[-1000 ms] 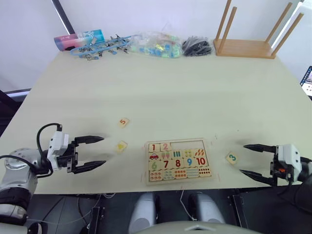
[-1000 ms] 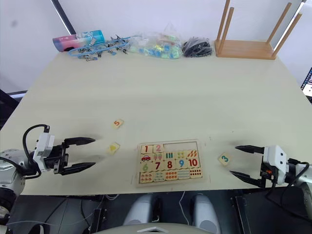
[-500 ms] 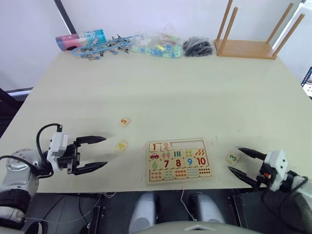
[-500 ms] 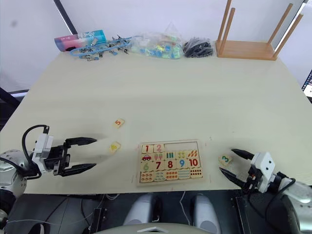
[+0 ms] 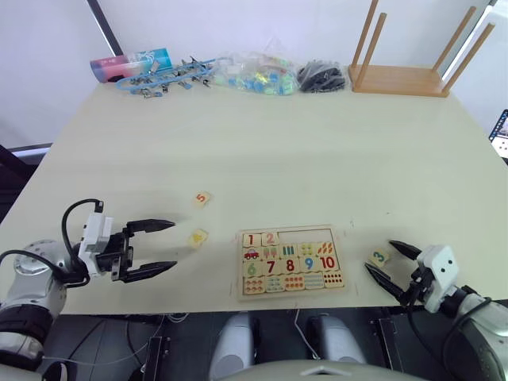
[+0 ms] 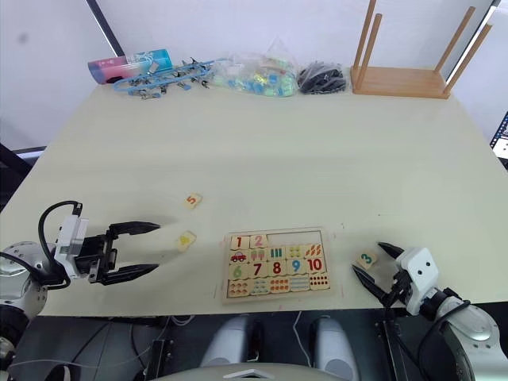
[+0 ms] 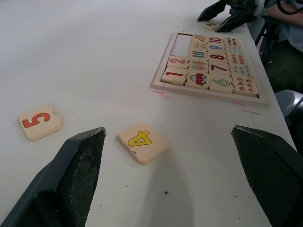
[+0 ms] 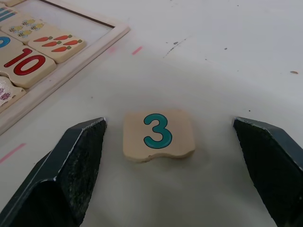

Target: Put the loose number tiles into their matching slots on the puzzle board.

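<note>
Pale-wood tile (image 8: 158, 135), teal 3

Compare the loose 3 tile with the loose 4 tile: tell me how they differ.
The 3 tile has a teal-green digit; the 4 tile has a yellow one. The 3 tile lies on the table to the right of the puzzle board, the 4 tile to its left. The 3 tile sits between the open fingers of the right gripper; the 4 tile lies just ahead of the open left gripper. Both are pale-wood squares lying flat, face up.
</note>
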### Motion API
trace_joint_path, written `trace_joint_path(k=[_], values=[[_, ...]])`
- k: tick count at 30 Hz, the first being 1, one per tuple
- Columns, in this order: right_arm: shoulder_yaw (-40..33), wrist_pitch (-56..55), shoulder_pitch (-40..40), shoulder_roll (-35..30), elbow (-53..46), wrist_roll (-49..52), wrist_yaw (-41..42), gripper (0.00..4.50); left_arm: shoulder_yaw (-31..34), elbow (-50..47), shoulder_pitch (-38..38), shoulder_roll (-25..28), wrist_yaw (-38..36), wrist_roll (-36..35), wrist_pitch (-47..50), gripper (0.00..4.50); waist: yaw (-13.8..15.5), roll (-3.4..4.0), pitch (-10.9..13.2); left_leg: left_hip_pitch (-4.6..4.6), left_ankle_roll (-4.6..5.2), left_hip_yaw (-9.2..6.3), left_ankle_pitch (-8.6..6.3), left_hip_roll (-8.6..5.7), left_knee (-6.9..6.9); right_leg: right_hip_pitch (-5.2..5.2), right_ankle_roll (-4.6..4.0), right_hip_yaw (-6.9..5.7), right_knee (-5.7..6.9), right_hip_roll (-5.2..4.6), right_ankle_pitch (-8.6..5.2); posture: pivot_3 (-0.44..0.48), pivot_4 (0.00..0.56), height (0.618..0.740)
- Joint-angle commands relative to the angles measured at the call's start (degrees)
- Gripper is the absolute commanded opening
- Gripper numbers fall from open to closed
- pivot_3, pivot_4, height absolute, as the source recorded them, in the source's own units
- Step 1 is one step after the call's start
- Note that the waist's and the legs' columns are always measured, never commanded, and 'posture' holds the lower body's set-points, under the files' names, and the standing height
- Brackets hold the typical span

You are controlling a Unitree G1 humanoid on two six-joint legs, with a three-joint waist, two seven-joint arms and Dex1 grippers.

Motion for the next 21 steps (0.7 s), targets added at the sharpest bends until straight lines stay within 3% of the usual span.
trace_joint_path(k=[1,7,8,14,21], values=[[0.36,0.5,0.84,0.39,-0.45,-0.16,-0.84,4.45,0.31,0.11,-0.32,1.62,-1.6,-1.02,-0.78,4.5,0.0,-0.03,-0.02,0.0,0.0,-0.01,0.0,0.0,0.0,0.0,0.0,0.0,0.0,0.0,0.0,0.0,0.15,0.737],[0.55,0.88,1.14,0.8,-0.42,0.54,-1.12,1.64,0.19,-0.9,-0.31,1.98,-1.6,-0.91,-0.35,4.5,0.03,-0.11,-0.07,0.0,0.0,-0.01,0.0,0.0,0.0,0.0,0.0,0.0,0.0,0.0,0.0,0.0,0.15,0.737],[0.58,0.85,1.35,0.88,-0.56,0.63,-1.12,1.48,0.15,-0.95,-0.31,2.01,-1.6,-0.9,-0.31,4.5,0.04,-0.12,-0.08,0.0,0.0,-0.01,0.0,0.0,0.0,0.0,0.0,0.0,0.0,0.0,0.0,0.0,0.15,0.737],[1.74,4.36,1.49,2.67,-5.22,0.88,-5.01,1.48,0.07,-1.76,-0.04,2.35,-1.6,-1.05,-0.06,4.5,0.01,-0.12,-0.08,0.0,0.0,-0.03,0.0,0.01,0.0,0.0,0.0,-0.01,0.0,0.0,0.0,0.0,0.15,0.737],[4.4,17.59,-0.85,10.27,-13.57,-0.72,-20.01,1.48,0.4,-3.1,0.3,2.69,-1.6,-1.09,0.39,4.5,-0.27,-0.14,-0.09,0.0,0.0,-0.02,0.0,0.06,0.0,-0.01,-0.03,-0.01,0.01,0.03,-0.01,0.0,0.15,0.737]])
